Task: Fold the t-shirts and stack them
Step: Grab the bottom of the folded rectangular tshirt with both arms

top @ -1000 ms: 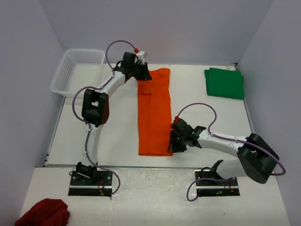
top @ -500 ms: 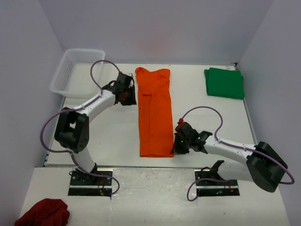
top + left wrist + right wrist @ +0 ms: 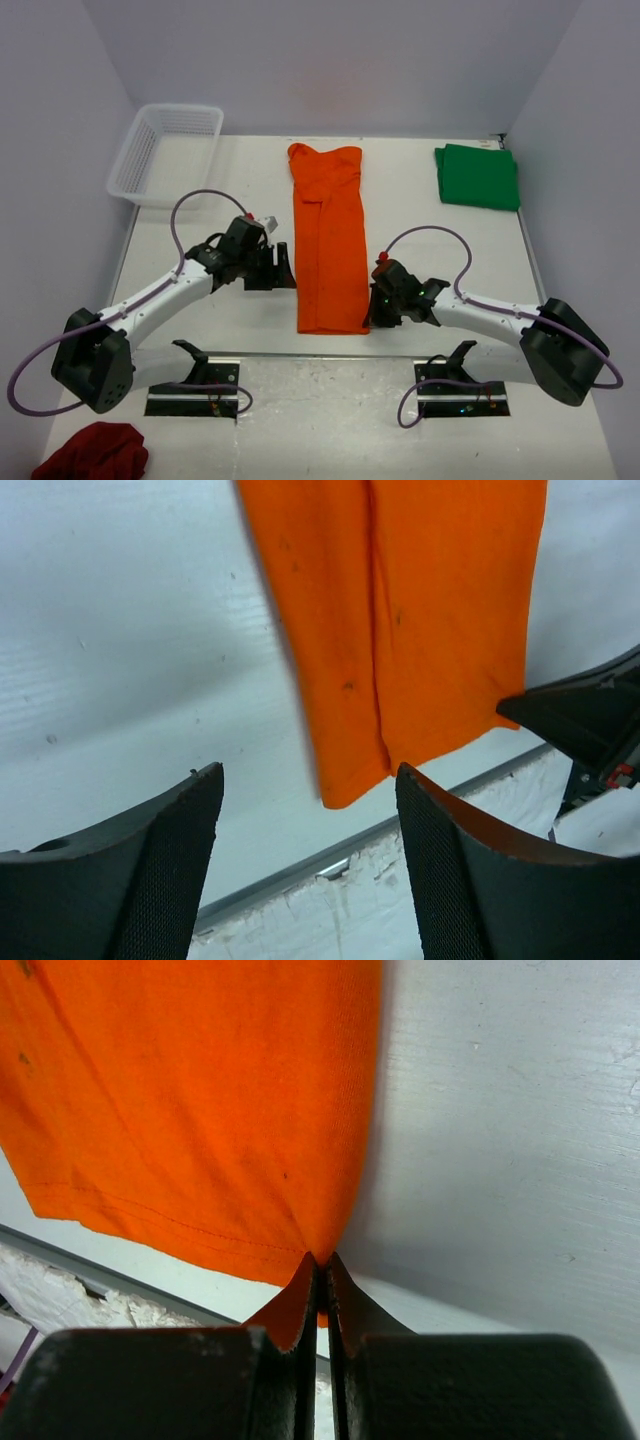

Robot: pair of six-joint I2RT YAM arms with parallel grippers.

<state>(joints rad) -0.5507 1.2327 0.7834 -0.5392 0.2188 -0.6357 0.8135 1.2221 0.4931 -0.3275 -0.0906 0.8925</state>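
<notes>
The orange shirt [image 3: 328,245] lies in a long strip down the middle of the table [image 3: 440,240], long axis running far to near, hem at the near edge. The right gripper [image 3: 370,311] is pinched tight on the hem's near right corner. The left gripper [image 3: 284,268] hangs wide open and empty just left of the strip. The near left corner sits rightward and nearer from its jaws, so that looks like its reach. The green shirt [image 3: 478,176] sits folded at far right.

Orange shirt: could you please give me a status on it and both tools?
Right tool shut on orange shirt, near right corner. Left tool open beside its left edge. Shirt flat, folded lengthwise. Nothing in the way.
</notes>
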